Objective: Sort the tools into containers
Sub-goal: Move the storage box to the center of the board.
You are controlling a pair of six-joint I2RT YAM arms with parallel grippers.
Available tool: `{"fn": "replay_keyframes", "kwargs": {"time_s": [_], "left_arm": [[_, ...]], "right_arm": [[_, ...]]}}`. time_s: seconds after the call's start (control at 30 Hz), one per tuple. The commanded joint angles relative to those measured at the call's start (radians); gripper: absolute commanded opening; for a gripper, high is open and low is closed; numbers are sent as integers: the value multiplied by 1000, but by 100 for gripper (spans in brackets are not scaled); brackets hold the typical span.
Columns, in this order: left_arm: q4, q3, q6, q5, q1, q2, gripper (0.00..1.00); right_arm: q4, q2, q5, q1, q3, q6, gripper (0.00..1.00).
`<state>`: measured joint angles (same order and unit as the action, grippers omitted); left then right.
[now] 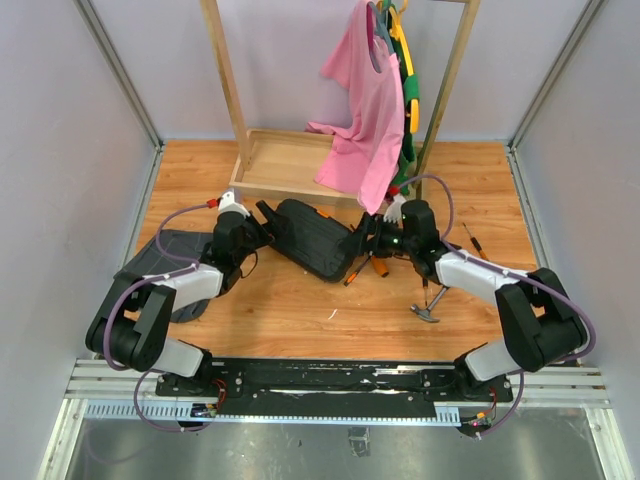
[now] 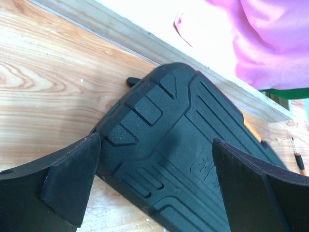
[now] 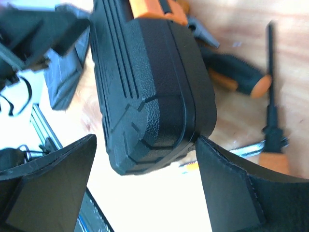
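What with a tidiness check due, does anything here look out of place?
The black case lies shut and skewed on the table, while the hammer and screwdrivers lie loose outside it.

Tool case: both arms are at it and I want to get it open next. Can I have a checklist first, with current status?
1. Left gripper open, straddling a corner of the tool case: ok.
2. Right gripper open around the case's other end: ok.
3. Either gripper touching the case: cannot tell.
4. Case lid open for loading: not ok, the two halves are shut together.
5. Orange latch released: cannot tell.
6. Tools inside: not ok, the hammer and a screwdriver lie on the table beside the case.
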<state>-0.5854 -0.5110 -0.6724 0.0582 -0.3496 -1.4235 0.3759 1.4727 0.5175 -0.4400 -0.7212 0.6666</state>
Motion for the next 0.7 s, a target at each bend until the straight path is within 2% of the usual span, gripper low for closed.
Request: {"fn": "replay_keyframes", "kwargs": {"time_s": [0.0, 0.37, 0.5, 0.67], "left_arm": [[7, -22, -14, -58, -20, -24, 99], [41, -36, -2, -31, -20, -33, 99], [64, -45, 7, -10, -19, -33, 99], [81, -51, 8, 3, -19, -35, 99]], "right_arm": [[-21, -50, -2, -119, 28, -21, 84], [36, -69, -208, -381, 110, 61, 86], [42, -57, -217, -407, 118, 73, 87], [-88, -77, -278, -408, 109, 26, 89]]}}
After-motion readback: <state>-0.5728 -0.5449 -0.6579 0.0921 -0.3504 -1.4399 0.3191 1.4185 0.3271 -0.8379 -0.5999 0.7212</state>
